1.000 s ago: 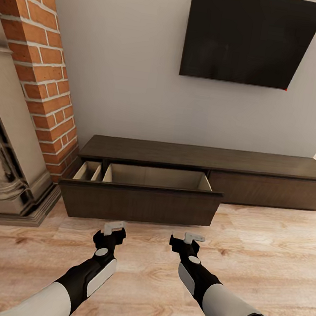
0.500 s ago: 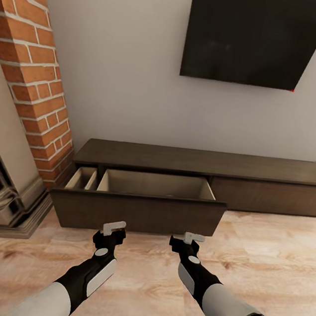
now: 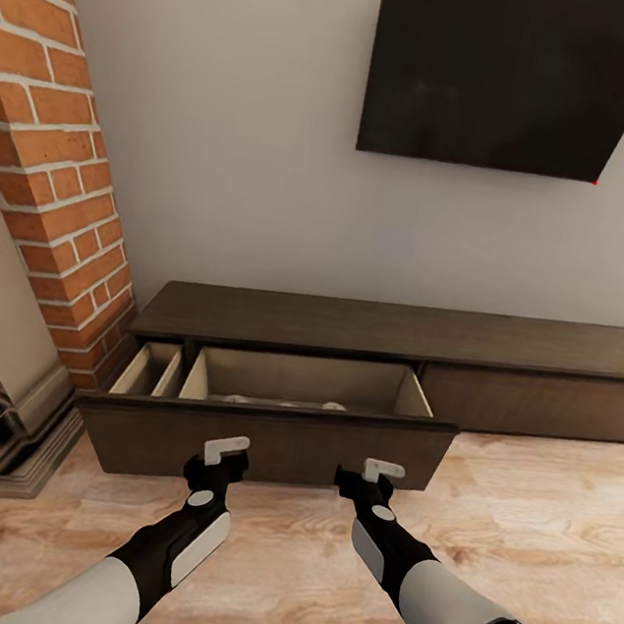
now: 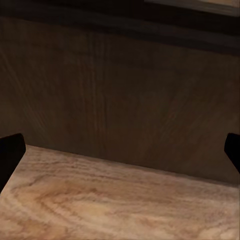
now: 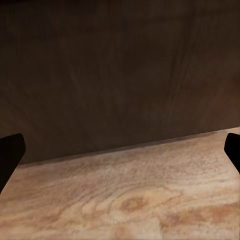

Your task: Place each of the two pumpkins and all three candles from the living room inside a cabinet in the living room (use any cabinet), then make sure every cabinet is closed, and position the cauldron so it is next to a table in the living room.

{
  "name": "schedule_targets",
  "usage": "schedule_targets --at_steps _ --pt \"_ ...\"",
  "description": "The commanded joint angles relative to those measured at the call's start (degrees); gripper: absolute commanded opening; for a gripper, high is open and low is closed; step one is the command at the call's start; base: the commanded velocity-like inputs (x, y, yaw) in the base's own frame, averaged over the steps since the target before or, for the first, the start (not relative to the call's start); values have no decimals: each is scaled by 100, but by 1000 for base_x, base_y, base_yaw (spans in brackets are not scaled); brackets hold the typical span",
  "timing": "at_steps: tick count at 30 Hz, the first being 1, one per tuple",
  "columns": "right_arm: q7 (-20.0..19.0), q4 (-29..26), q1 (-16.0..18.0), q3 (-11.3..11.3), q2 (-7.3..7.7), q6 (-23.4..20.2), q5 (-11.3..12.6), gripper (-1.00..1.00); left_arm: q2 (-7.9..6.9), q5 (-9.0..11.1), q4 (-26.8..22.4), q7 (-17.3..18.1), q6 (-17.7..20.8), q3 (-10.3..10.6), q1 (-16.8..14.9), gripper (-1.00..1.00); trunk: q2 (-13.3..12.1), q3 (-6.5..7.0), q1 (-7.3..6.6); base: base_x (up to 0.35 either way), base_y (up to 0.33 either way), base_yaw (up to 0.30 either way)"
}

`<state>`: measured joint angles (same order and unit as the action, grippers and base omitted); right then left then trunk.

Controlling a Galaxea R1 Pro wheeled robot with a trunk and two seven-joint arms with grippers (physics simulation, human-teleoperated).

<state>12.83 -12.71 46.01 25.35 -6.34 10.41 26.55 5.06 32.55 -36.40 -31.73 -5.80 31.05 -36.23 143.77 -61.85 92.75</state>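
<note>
With the cabinet drawer pulled out before me, I hold my left end effector and right end effector released and empty, low beside its front (probably to push it shut). Pale shapes lie inside, too hidden to name.

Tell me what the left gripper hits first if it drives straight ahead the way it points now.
Most likely the dark front panel of the open drawer: the left gripper, jaws open, faces it squarely. How close it is remains unclear.

Cabinet right of brick pillar
</note>
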Motion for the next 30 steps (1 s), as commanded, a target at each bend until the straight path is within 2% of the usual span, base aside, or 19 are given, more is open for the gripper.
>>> schedule_targets --at_steps 1,8,18,23,30 --pt "27 3 5 49 1 22 52 100 -5 60 2 -35 -47 40 -7 100 2 -5 -1 15 0 0" --pt "27 5 5 49 5 22 52 100 -2 45 -6 -28 -59 65 -7 100 2 -5 -1 3 0 0" --pt "27 -1 5 41 9 85 52 100 4 44 5 -22 -85 76 -7 100 15 -226 25 0 0 0" --pt "27 -3 5 48 -15 252 52 100 0 48 216 0 -465 84 -7 100 22 -337 38 0 0 0" --pt "2 -69 5 94 -25 -62 -30 100 38 36 290 40 -539 105 -7 100 32 -492 56 0 0 0"
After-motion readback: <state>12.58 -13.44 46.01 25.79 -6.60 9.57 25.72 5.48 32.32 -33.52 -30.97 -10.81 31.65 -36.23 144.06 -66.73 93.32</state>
